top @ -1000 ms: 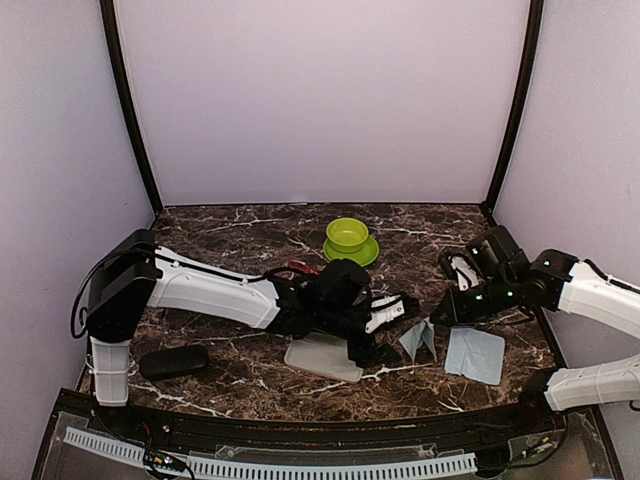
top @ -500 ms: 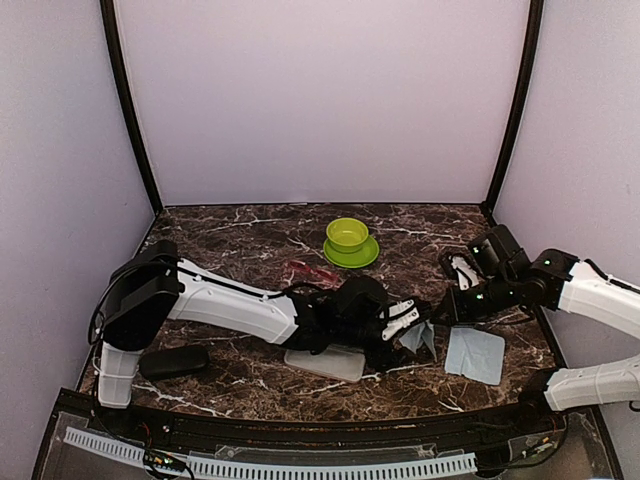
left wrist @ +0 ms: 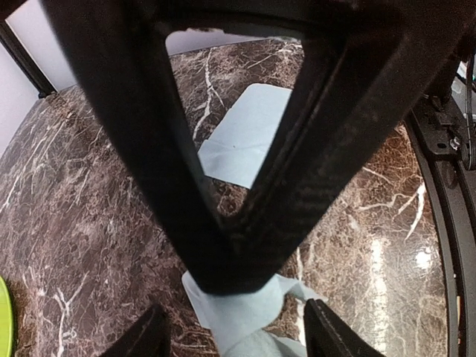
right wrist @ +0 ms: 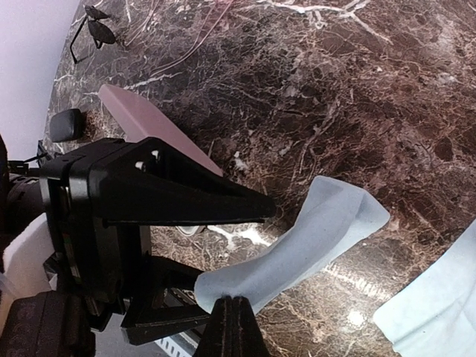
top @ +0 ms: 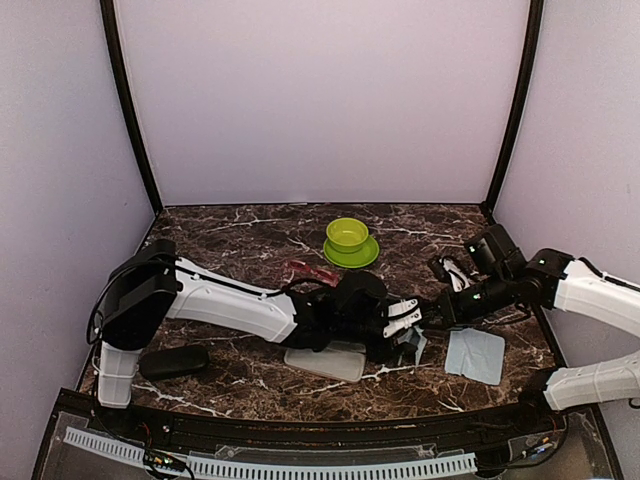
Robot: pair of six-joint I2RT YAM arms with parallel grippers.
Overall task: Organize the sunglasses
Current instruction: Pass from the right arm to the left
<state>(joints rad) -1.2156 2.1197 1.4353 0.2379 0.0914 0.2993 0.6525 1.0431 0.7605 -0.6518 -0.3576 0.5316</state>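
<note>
The red-framed sunglasses [top: 305,270] lie on the marble behind my left arm. The black sunglasses [right wrist: 95,28] show only at the far top left of the right wrist view. My right gripper [right wrist: 234,316] is shut on one end of a crumpled light blue cloth [right wrist: 312,238] and holds it just above the table. My left gripper [left wrist: 238,338] is open, with its fingers [left wrist: 141,335] on either side of that cloth's [left wrist: 238,309] other end. In the top view the two grippers, left [top: 408,338] and right [top: 432,318], meet at the cloth [top: 414,346].
A pink case [top: 325,360] lies under my left wrist. A black oblong case [top: 175,362] is at the near left. A second light blue cloth [top: 475,355] lies flat at the right. A green bowl on a saucer [top: 348,240] stands at the back.
My left gripper has reached right, off the pink case, until its open fingers straddle the blue cloth. My right gripper has shifted a little left with the cloth.
</note>
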